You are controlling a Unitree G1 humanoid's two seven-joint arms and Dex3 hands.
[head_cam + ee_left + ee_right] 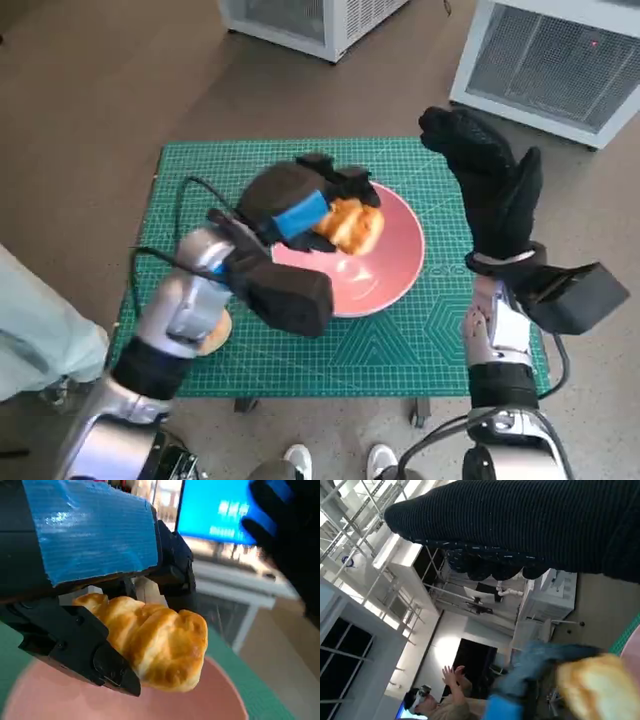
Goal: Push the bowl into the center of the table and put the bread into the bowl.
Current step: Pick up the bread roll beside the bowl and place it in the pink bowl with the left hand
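A pink bowl point(385, 270) sits near the middle of the green cutting mat point(200, 180). My left hand point(300, 205) grips a golden croissant point(352, 226) and holds it over the bowl's middle. In the left wrist view the croissant point(160, 645) sits between the black fingers point(80, 645), just above the pink bowl point(220, 700). My right hand point(490, 185) is raised beside the bowl's right rim with its fingers apart and nothing in it. The right wrist view shows the glove point(530, 525) and a blurred piece of the croissant point(592, 687).
A round tan object point(215, 335) lies on the mat under my left forearm. White cabinets point(560, 60) stand beyond the table. A person's shoes point(335, 462) show at the near edge, and a person point(440, 700) appears in the right wrist view.
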